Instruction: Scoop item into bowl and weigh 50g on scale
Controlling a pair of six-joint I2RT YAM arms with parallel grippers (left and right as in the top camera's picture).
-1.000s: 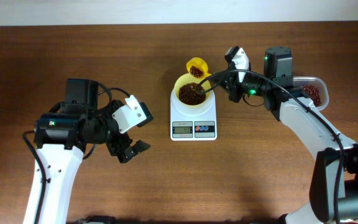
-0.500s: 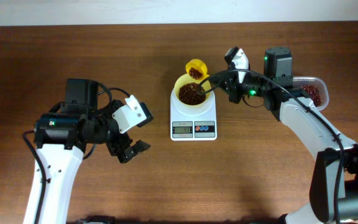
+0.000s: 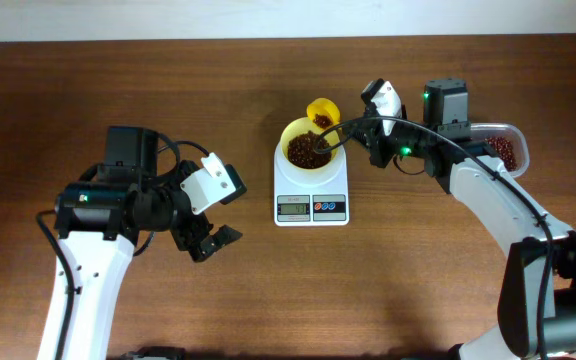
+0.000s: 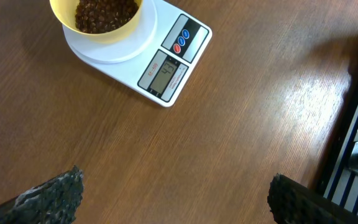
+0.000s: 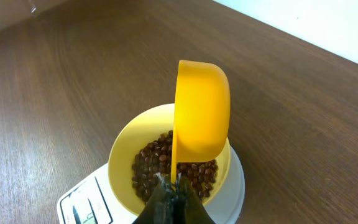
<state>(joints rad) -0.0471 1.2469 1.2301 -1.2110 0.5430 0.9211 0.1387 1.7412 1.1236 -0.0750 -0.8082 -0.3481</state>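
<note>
The brown wooden worktop (image 3: 268, 290) carries everything. The left tool (image 3: 216, 243) hangs above bare wood at about 8 o'clock from the scale, well apart from it. Its dark fingers (image 4: 51, 194) are spread wide with nothing between them.

The right tool (image 3: 376, 136) sits at 3 o'clock from the bowl, its fingers (image 5: 166, 202) pinched tight on the thin handle of an orange-yellow scoop (image 3: 322, 108).

A clear plastic tub (image 3: 514, 131) stands at the worktop's 3 o'clock side, partly under the right arm, with dark reddish-brown beans in it.

The white scale (image 3: 311, 195) lies near the middle of the worktop. Its grey display (image 4: 164, 71) and its red and blue buttons (image 4: 183, 42) sit along its 6 o'clock edge in the overhead view. The reading looks like 43.

The pale-yellow bowl (image 3: 297, 126) stands on the scale's round platform, toward its 12 o'clock end.

The scoop is turned on its edge over the bowl's 1 o'clock rim. Only its outer side faces the right wrist camera, but the overhead view shows beans in it.

A loose heap of beans (image 5: 166, 165) covers the bowl's bottom.
</note>
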